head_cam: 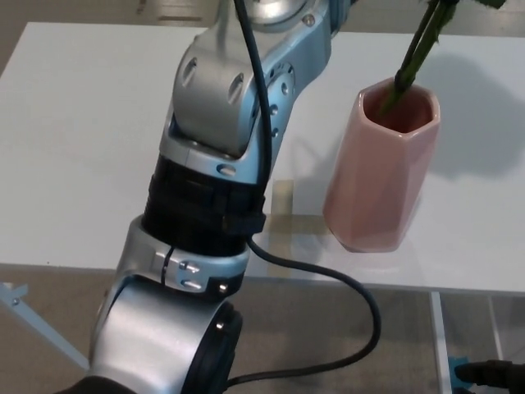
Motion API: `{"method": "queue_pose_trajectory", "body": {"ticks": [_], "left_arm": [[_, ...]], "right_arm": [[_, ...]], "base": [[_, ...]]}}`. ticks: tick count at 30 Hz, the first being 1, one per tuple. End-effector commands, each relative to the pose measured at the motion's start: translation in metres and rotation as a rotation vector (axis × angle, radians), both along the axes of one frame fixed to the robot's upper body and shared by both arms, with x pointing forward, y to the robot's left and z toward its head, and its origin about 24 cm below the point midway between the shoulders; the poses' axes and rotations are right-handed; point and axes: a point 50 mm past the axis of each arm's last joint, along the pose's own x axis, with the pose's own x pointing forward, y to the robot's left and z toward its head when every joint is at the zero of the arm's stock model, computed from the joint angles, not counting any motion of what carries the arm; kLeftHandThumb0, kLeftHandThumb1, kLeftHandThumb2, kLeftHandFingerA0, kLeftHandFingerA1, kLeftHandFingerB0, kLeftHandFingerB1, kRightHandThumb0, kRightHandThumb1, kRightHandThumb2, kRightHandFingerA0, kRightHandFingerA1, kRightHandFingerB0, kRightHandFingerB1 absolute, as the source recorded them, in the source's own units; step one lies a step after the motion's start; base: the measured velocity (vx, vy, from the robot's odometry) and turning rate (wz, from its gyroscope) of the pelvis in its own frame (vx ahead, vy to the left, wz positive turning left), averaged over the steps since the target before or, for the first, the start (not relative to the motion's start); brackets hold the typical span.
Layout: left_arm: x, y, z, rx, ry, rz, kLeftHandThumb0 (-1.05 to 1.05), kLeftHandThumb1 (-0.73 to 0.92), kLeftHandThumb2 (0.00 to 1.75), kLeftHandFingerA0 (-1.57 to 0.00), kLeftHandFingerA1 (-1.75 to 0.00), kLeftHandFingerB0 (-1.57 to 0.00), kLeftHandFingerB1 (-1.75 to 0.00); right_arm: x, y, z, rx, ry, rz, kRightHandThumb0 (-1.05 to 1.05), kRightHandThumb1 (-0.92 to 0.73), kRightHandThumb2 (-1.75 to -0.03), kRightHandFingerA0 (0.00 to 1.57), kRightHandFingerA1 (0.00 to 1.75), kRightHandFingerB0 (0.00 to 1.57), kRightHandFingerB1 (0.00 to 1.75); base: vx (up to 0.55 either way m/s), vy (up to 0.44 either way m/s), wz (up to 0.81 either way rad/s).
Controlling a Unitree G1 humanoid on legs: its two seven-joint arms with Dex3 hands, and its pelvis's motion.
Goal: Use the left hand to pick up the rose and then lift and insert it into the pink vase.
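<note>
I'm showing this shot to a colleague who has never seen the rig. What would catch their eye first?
The big silver and black left arm fills the left and middle of the view, a black cable looping from it. To its right a pink vase stands on the white table, near the front edge. A green stem slants down from the top edge, its tip inside the vase mouth.

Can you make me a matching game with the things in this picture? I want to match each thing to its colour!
Things:
1. vase
2. rose stem
3. cable
4. table

Colours:
A. black
B. white
C. pink
D. green

Pairs: 1-C, 2-D, 3-A, 4-B
</note>
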Motion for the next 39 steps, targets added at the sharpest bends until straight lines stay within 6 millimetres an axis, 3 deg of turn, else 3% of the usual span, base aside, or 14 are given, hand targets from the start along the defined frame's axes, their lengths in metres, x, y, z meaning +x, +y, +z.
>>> {"method": "queue_pose_trajectory", "body": {"ticks": [1, 23, 36, 39], "left_arm": [[-0.006, -0.01, -0.004, -0.037, 0.0, -0.05, -0.16, 0.85, 0.66, -0.96, -1.33, -0.85, -0.85], [-0.008, -0.014, -0.03, -0.023, 0.06, -0.047, -0.17, 0.85, 0.66, -0.97, -1.27, -0.85, -0.84], [-0.005, -0.006, -0.04, -0.009, 0.081, -0.018, -0.18, 0.85, 0.66, -0.99, -1.28, -0.86, -0.81], [-0.004, -0.002, -0.049, -0.008, 0.094, -0.021, -0.18, 0.84, 0.66, -1.02, -1.26, -0.89, -0.74]], "right_arm": [[-0.002, -0.004, 0.0, -0.002, 0.013, -0.006, -0.37, -0.66, -0.59, 0.58, 0.41, 0.53, 0.38], [0.0, -0.003, 0.001, 0.0, 0.006, 0.001, -0.36, -0.66, -0.59, 0.59, 0.41, 0.54, 0.39], [0.0, -0.004, 0.002, 0.006, -0.001, -0.006, -0.36, -0.66, -0.59, 0.6, 0.41, 0.55, 0.39], [-0.001, -0.003, 0.0, 0.003, 0.003, 0.0, -0.36, -0.66, -0.59, 0.6, 0.41, 0.54, 0.39]], "base": [[0.0, 0.0, 0.0], [0.0, 0.0, 0.0], [0.0, 0.0, 0.0], [0.0, 0.0, 0.0]]}}
